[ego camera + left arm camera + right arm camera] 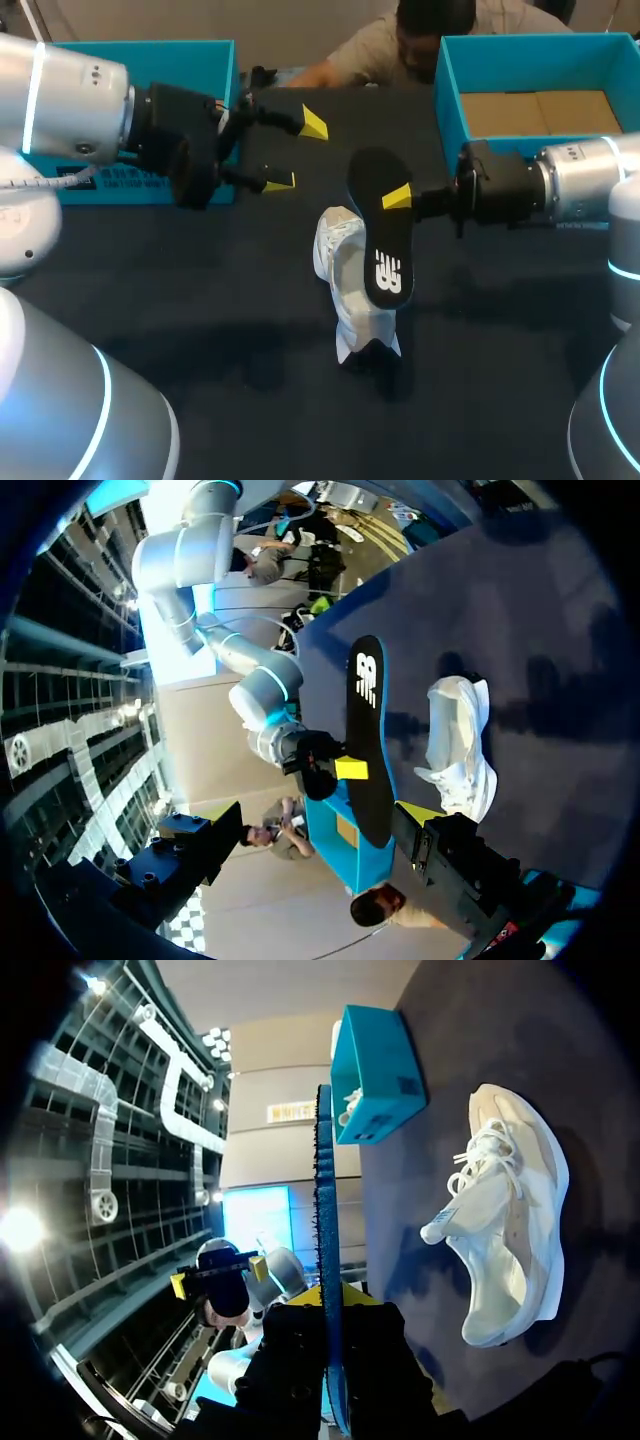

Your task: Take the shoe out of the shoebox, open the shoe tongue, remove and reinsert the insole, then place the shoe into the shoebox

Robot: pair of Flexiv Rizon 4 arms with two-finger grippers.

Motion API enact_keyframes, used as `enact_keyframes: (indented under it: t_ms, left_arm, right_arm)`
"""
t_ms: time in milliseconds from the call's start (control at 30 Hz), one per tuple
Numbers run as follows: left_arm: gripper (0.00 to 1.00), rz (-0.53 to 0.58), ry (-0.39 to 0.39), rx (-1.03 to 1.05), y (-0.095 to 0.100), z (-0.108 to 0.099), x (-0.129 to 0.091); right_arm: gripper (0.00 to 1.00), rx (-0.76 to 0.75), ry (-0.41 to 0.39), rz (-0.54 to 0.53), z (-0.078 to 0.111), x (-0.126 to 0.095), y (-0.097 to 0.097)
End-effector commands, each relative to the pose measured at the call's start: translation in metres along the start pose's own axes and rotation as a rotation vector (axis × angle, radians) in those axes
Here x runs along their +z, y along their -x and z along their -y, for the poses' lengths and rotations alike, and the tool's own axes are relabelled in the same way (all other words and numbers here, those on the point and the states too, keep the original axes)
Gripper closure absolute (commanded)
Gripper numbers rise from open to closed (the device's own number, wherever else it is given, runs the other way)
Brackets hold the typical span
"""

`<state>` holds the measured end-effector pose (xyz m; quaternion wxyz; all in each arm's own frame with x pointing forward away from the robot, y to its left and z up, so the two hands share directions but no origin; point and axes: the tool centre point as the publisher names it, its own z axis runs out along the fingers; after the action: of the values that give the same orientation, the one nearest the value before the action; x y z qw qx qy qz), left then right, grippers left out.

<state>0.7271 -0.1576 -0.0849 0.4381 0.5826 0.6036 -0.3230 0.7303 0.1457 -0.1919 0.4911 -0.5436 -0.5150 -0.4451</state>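
The insole (385, 240) is hanging pinched in my right gripper (400, 198), out of the shoe (345, 285) lying just under it, so reinserting is next (I judge its toe needs aiming into the opening). My left gripper (297, 153) is hovering released, well apart. The shoebox (450, 90) beside my right gripper is showing only bare cardboard.

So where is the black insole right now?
In the head view the insole is out of the shoe, pinched in the right gripper at mid-table, close beside the white shoe.
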Motion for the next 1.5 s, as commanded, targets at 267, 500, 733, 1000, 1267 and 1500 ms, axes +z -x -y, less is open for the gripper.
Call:
enact_keyframes:
  t_ms: [267, 500, 733, 1000, 1267, 1500]
  left_arm:
    - [0.00, 0.112, -0.003, -0.020, -0.033, 0.003, 0.013]
    - [0.00, 0.190, -0.005, -0.035, -0.047, -0.003, 0.018]
    - [0.00, 0.263, -0.016, -0.048, -0.058, -0.004, 0.022]
    - [0.00, 0.304, 0.005, -0.050, -0.070, -0.007, 0.031]
    - [0.00, 0.346, 0.022, -0.065, -0.066, -0.013, 0.043]
    - [0.11, 0.373, 0.029, -0.075, -0.058, -0.018, 0.053]
  right_arm:
    - [1.00, -0.001, 0.001, 0.006, 0.001, -0.003, -0.007]
    - [1.00, 0.016, -0.006, -0.010, 0.002, -0.001, -0.011]
    - [1.00, 0.019, -0.003, -0.045, 0.005, 0.006, -0.017]
    - [1.00, 0.008, -0.011, -0.055, 0.009, 0.017, -0.025]
    - [1.00, -0.008, -0.002, -0.062, 0.014, 0.032, -0.030]
    - [1.00, -0.010, 0.003, -0.067, 0.020, 0.042, -0.032]
